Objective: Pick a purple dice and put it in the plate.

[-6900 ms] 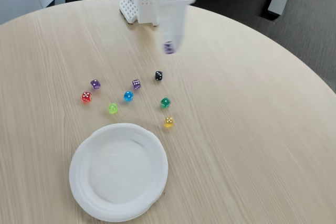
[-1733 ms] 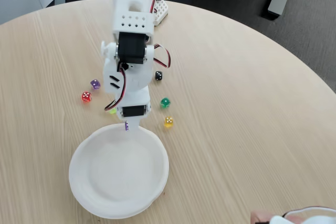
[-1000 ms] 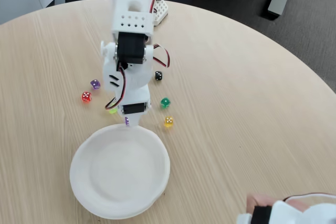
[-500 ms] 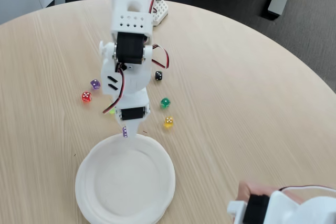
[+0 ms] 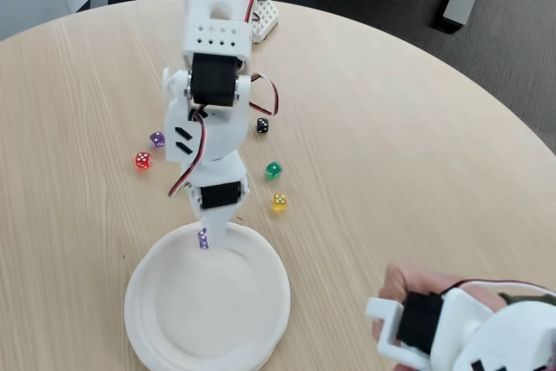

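Now the pick looks done: the gripper (image 5: 205, 238) has its jaws closed on the purple dice (image 5: 203, 238), held above the far rim of the plate (image 5: 261, 319), just inside its edge.

- Dice is off the table, apparently not touching the plate; height above it hard to judge from the fixed view.
- Left to do, as I read it: open the jaws so the dice drops onto the plate.
- Beyond the plate, on the table (image 5: 417, 154): another purple die (image 5: 157, 139) and a red die (image 5: 142, 160) to the plate's upper left; yellow die (image 5: 279, 202), green die (image 5: 274, 169) and black die (image 5: 262, 126) to its upper right.
- Plate itself holds nothing yet.
- A hand on a second white device (image 5: 469, 332) sits right of the plate.
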`<action>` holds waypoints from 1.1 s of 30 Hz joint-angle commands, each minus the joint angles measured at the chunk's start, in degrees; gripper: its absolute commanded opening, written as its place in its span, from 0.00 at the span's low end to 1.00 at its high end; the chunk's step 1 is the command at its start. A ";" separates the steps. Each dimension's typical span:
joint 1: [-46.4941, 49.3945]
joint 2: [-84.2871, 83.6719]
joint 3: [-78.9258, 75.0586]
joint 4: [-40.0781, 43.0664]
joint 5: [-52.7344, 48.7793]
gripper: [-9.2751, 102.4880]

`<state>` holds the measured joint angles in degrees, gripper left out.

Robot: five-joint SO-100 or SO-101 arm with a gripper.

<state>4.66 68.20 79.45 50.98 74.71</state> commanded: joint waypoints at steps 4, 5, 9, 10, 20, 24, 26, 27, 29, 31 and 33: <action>0.26 1.58 -2.02 -2.64 -0.97 0.08; 0.26 1.58 -2.02 -2.29 -0.88 0.10; 0.26 1.58 -2.02 -2.29 0.35 0.21; 0.26 1.58 -2.02 -2.20 0.79 0.23; 0.18 3.60 -1.23 1.58 8.17 0.08; -0.09 8.00 -1.67 11.51 9.40 0.08; 0.26 9.93 -1.85 17.05 9.14 0.08; 0.26 10.99 -1.85 19.86 9.14 0.08; 0.26 13.01 -1.93 25.40 9.32 0.08; 0.26 15.47 -1.93 30.15 9.49 0.08; 0.26 18.46 -1.85 33.75 9.14 0.08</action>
<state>4.66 81.83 79.45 81.30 83.76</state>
